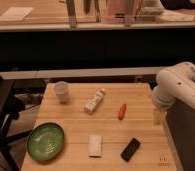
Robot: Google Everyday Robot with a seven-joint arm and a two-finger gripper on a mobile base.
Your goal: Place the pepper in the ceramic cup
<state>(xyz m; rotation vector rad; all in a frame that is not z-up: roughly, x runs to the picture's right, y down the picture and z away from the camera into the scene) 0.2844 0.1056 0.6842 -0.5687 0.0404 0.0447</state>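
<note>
A small orange-red pepper (122,111) lies on the wooden table (76,122), right of centre. A pale ceramic cup (62,92) stands upright at the table's back left. My gripper (159,116) hangs below the white arm (178,90) at the table's right edge, right of the pepper and apart from it. It holds nothing that I can see.
A small white bottle (94,101) lies on its side between cup and pepper. A green bowl (45,141) sits at the front left. A white sponge-like block (95,145) and a black flat device (130,149) lie near the front edge. A dark counter stands behind.
</note>
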